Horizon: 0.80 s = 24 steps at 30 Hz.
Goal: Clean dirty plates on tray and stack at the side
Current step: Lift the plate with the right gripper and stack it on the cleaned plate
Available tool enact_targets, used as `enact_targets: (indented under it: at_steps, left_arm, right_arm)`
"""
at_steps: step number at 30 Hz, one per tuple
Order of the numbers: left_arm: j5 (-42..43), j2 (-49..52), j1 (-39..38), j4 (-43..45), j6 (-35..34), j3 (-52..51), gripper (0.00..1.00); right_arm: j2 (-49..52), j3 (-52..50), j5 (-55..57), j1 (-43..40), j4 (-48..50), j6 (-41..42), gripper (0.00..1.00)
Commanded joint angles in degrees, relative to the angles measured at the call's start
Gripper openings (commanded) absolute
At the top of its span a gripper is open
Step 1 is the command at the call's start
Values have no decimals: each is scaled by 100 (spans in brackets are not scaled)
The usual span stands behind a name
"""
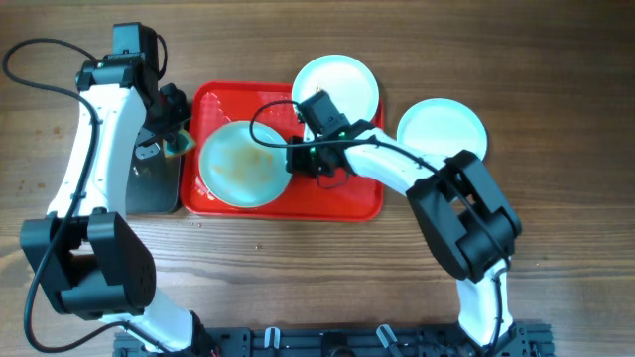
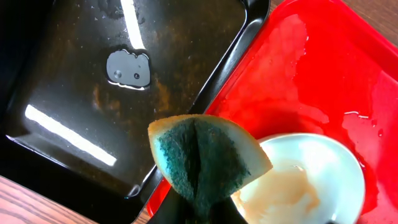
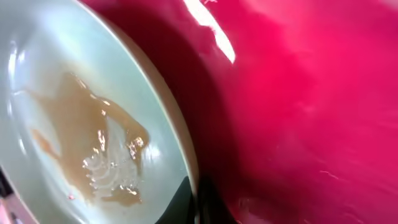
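The left tool [image 2: 200, 210] grips the sponge [image 2: 205, 158]; the right tool [image 3: 193, 202] pinches the smeared plate [image 1: 238, 167] on the tray [image 1: 337, 201].

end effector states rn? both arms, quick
Left end effector: closed, holding the sponge.
Right end effector: closed, pinching the rim of the smeared plate.

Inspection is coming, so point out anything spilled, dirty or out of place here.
The dirty plate on the red tray carries a wet brown smear. Water is pooled on the black tray. One clean plate lies across the red tray's far right corner, apart from the other clean plate on the table, not stacked.
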Motion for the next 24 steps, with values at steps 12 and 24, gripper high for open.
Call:
enact_targets:
  at_steps: [12, 24]
  left_arm:
    - [-98, 13, 46, -4, 96, 63, 4]
    - [-96, 109, 46, -7, -28, 52, 4]
  right_arm:
    - [-2164, 223, 5842, 682, -861, -2581, 4]
    - [-2159, 223, 9357, 2177, 595, -4148, 4]
